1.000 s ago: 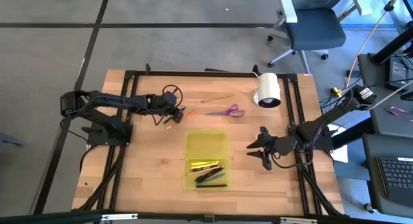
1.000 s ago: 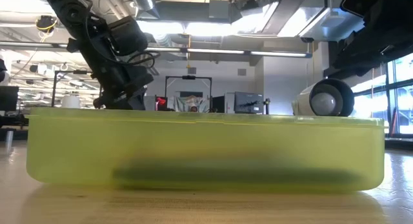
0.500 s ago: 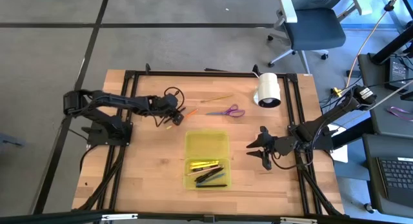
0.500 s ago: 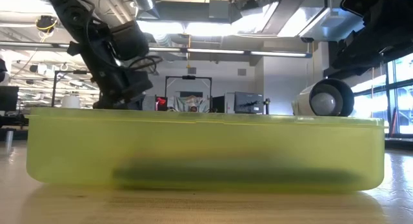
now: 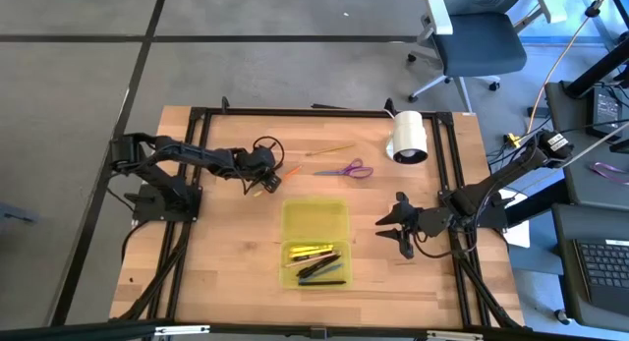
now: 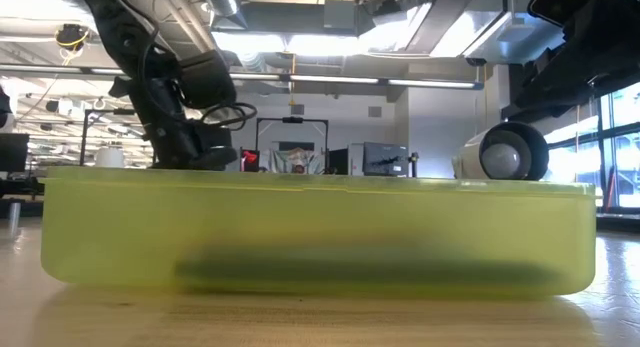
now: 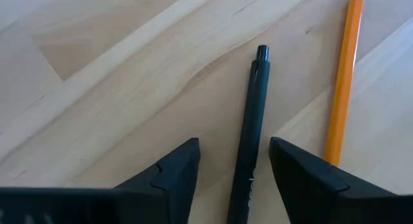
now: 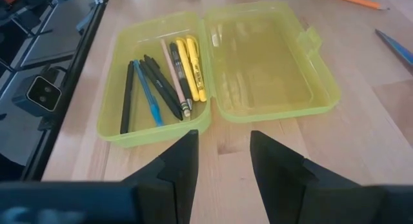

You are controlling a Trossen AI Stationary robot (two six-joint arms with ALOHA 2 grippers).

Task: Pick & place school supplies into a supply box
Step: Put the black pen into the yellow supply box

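The yellow-green supply box lies open on the table, with several pens and pencils in its near half. A black pen, an orange pencil, purple-handled scissors and a yellow pencil lie flat on the table beyond the box. My left gripper is open and low over the black pen, one finger on either side and not touching it; it also shows in the high view. My right gripper is open and empty to the right of the box.
A white cylindrical lamp lies at the table's far right. The orange pencil lies close beside my left gripper's fingers. The black frame rail runs along the far edge. Bare wood lies left of the box.
My left gripper has gone down toward the table and the black pen, and a little toward the box. The pens, scissors and box have kept still.
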